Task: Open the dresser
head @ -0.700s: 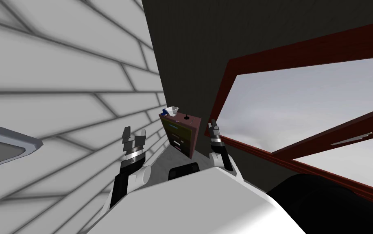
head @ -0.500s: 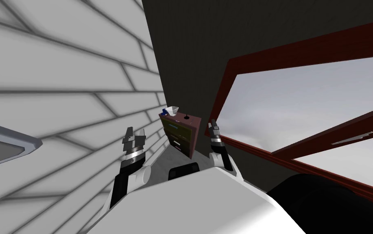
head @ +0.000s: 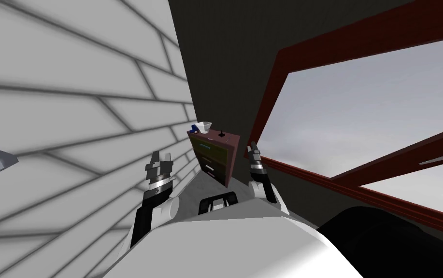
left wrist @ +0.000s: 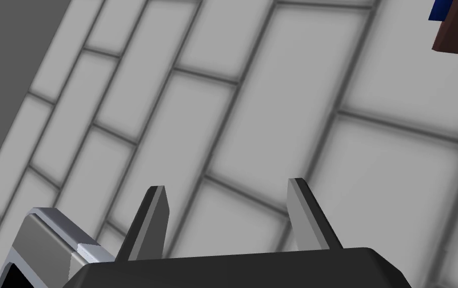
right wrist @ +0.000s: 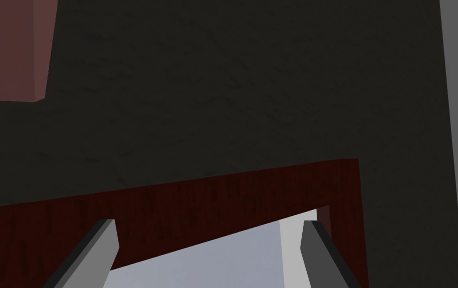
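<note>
The dresser [head: 214, 157] stands well ahead in the corner, a boxy red-brown case with dark, flat drawer fronts and pale bar handles (a white bowl [head: 205, 127] sits on top). I'd drive closer, square-on, before reaching. The left gripper [head: 161, 155] and right gripper [head: 252, 147] both have their fingers spread and empty.

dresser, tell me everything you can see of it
The reddish-brown dresser stands upright in the corner where the white tiled wall meets the dark wall, beyond the left tool and right tool, touching neither. Its dark olive front has stacked drawers, all seemingly shut, with pale bar handles. A white bowl, a blue object and a small black item sit on top.
</note>
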Tool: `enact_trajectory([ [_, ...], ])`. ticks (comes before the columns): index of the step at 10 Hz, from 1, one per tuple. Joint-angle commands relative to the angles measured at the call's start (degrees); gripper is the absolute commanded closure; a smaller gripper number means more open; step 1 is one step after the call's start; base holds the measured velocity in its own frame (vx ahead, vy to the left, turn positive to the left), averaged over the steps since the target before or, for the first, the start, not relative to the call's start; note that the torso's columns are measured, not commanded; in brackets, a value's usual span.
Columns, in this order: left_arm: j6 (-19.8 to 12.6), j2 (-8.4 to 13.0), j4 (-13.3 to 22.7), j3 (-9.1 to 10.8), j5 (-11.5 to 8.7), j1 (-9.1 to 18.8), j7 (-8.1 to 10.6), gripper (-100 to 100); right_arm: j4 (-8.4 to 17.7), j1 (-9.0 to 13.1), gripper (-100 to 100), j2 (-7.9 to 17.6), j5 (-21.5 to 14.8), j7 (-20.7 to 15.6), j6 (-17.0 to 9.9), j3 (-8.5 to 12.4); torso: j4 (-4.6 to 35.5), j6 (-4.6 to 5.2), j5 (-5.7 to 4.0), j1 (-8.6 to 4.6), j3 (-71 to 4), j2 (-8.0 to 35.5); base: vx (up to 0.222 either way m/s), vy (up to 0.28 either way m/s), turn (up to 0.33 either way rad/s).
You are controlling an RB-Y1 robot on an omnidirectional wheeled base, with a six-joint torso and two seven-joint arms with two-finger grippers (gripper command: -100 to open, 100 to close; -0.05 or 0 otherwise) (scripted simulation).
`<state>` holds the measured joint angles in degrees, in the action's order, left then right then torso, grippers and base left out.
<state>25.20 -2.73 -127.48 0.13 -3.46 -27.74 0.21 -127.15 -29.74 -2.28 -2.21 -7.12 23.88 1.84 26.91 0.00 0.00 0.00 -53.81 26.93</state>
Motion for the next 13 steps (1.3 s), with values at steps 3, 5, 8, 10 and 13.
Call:
enact_trajectory([
  [3, -0.7, 2.4, -0.2, -0.13, 0.0, 0.2, 0.17, -100, 0.0, 0.0, 0, 0.0, 0.0, 0.0, 0.0, 0.0, 12.7, 0.0, 0.0, 0.0, -25.4, 12.7, 0.003, 0.001, -0.012],
  [5, -2.4, 5.6, -0.5, -0.42, 0.1, 0.6, 0.56, -100, 0.0, 0.0, 0, 0.0, 0.0, 0.0, 0.0, 0.0, 15.1, 0.0, 0.01, 0.03, -30.5, 15.1, 0.01, 0.01, -0.069],
  [8, -6.1, 9.2, -1.2, -1.07, 0.3, 1.5, 1.41, -100, 0.0, 0.0, 0, 0.0, 0.0, 0.0, 0.0, 0.0, 15.4, 0.0, 0.0, 0.02, -30.8, 15.3, 0.017, 0.019, -0.094],
  [10, -9.0, 10.8, -1.7, -1.59, 0.4, 2.2, 2.1, -100, 0.0, 0.0, 0, 0.0, 0.0, 0.0, 0.0, 0.0, 15.4, 0.0, 0.0, 0.01, -30.8, 15.3, 0.024, 0.023, -0.113],
  [13, -13.7, 12.2, -2.5, -2.41, 0.6, 3.4, 3.19, -100, 0.0, 0.0, 0, 0.0, 0.0, 0.0, 0.0, 0.0, 15.4, 0.0, 0.0, 0.01, -30.8, 15.4, 0.026, 0.027, -0.121],
])
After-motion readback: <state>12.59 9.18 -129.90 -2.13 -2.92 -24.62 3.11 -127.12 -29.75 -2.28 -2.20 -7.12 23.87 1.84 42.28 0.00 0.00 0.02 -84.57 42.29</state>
